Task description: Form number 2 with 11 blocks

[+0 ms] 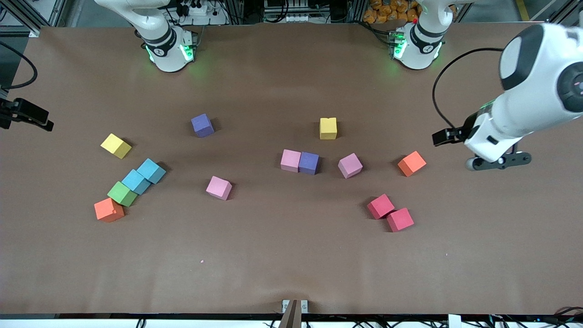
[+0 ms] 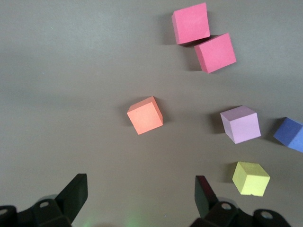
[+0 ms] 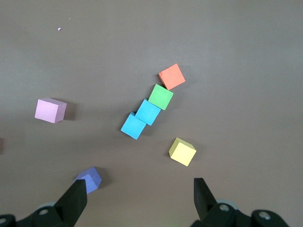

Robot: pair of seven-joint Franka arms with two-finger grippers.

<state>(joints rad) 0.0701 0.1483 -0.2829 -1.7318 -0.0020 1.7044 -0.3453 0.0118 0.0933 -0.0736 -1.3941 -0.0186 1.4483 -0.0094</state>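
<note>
Small matte foam cubes are lying scattered over the brown paper-covered surface [image 1: 291, 264], not yet forming any digit.

Toward the right arm's end, a yellow cube [image 1: 115, 146] is sitting apart. Nearer the front camera, a diagonal chain is running edge to edge: two light blue cubes [image 1: 143, 176], then a green cube [image 1: 122, 193], then an orange cube [image 1: 109, 210] at the chain's near end. A purple cube [image 1: 202, 125] is resting alone closer to the bases, and a pink cube [image 1: 218, 187] is lying by itself nearer the camera.

Around the middle, a second pink cube [image 1: 290, 160] is touching a second purple cube [image 1: 309, 162]. A third pink cube [image 1: 350, 165] is sitting just beside that pair, and a second yellow cube [image 1: 328, 128] is standing farther from the camera than these. Toward the left arm's end, a second orange cube [image 1: 411, 163] is lying alone, and two red cubes [image 1: 390, 212] are touching corner to edge nearer the camera.

The left gripper [image 2: 141, 191] is hovering over the surface near the second orange cube, jaws spread wide and holding nothing. The right gripper [image 3: 140, 197] is hanging high above the surface on the bases' side of the first yellow cube, jaws likewise released and empty.
</note>
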